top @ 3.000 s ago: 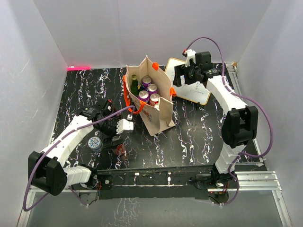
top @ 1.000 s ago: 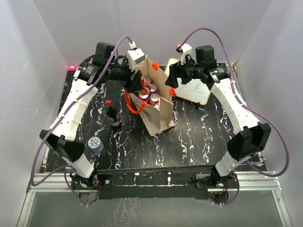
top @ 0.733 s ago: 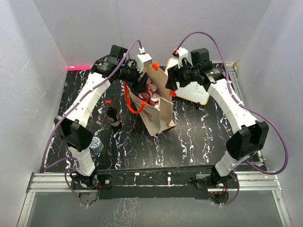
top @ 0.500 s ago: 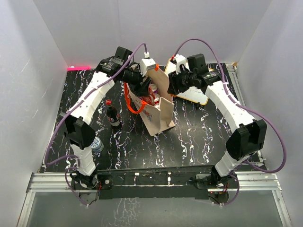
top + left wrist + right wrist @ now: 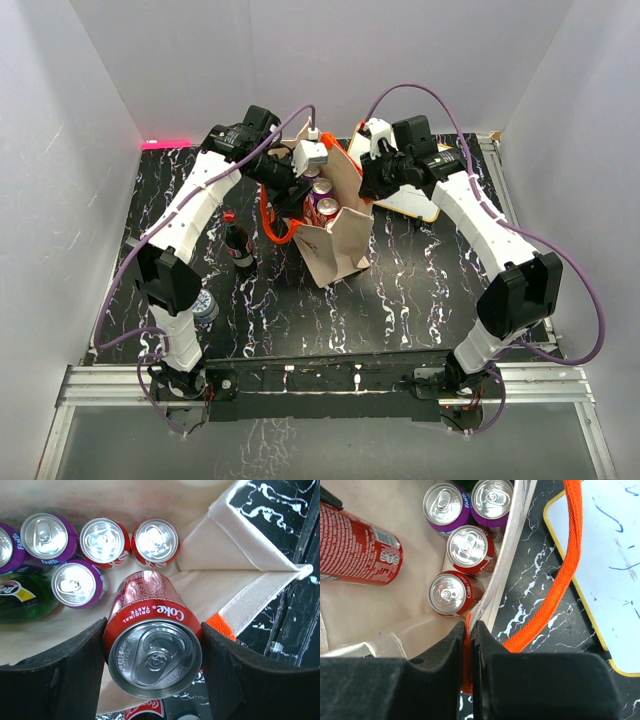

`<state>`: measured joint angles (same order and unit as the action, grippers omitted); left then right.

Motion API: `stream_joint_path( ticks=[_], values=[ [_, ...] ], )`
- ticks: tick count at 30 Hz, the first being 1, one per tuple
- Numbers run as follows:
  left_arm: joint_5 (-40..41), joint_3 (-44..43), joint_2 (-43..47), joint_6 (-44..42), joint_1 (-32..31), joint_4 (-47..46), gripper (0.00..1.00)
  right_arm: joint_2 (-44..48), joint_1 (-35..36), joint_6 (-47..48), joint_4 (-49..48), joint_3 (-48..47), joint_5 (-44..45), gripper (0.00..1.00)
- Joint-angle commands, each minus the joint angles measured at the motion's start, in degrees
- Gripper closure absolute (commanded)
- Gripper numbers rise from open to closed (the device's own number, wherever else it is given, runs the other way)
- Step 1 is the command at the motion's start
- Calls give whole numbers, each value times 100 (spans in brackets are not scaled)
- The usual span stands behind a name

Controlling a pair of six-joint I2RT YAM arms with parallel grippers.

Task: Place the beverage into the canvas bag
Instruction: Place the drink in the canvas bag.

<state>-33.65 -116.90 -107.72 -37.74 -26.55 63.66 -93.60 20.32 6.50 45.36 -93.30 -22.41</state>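
A red Coke can (image 5: 150, 645), the beverage, is clamped sideways between the black fingers of my left gripper (image 5: 152, 652), just inside the mouth of the canvas bag (image 5: 335, 245). The right wrist view shows the same can (image 5: 357, 547) lying across the bag's opening. Below it, several upright red and purple cans (image 5: 102, 540) and a green bottle (image 5: 20, 597) stand on the bag's floor. My right gripper (image 5: 469, 627) is shut on the bag's right rim (image 5: 512, 545), pinching cloth and orange strap (image 5: 560, 580). In the top view the left gripper (image 5: 298, 185) and right gripper (image 5: 368, 190) flank the bag.
A dark cola bottle (image 5: 237, 243) with a red cap stands on the black marbled table left of the bag. A blue-lidded round object (image 5: 203, 305) sits near the left arm's base. A yellow-edged whiteboard (image 5: 605, 555) lies right of the bag. White walls enclose the table.
My right gripper has closed on the bag's rim. The left arm has carried the can from beside the bag to inside its mouth.
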Motion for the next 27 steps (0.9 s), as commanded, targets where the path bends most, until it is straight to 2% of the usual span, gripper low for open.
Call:
stream_joint_path(
  ticks=[1,7,10,14,19,27],
  values=[
    [-368,-340,241,-396,-17,753,100,91,-1,102,11,-606,250,92],
    [-467,-1226,-164,-607,-17,1751,100,-50,-3,275,196,-1066,300,92],
    [-448,-1380,-280,-587,-17,1841,100,-66,-2,339,182,-1093,329,92],
    [-421,-1266,-373,-388,-18,1496,100,-13,-6,417,119,-798,266,92],
    [-318,-642,-454,-187,-17,686,100,99,-2,482,-8,-431,233,92],
    [-242,-592,-854,-189,-116,260,100,270,-19,501,-36,-96,279,92]
  ],
)
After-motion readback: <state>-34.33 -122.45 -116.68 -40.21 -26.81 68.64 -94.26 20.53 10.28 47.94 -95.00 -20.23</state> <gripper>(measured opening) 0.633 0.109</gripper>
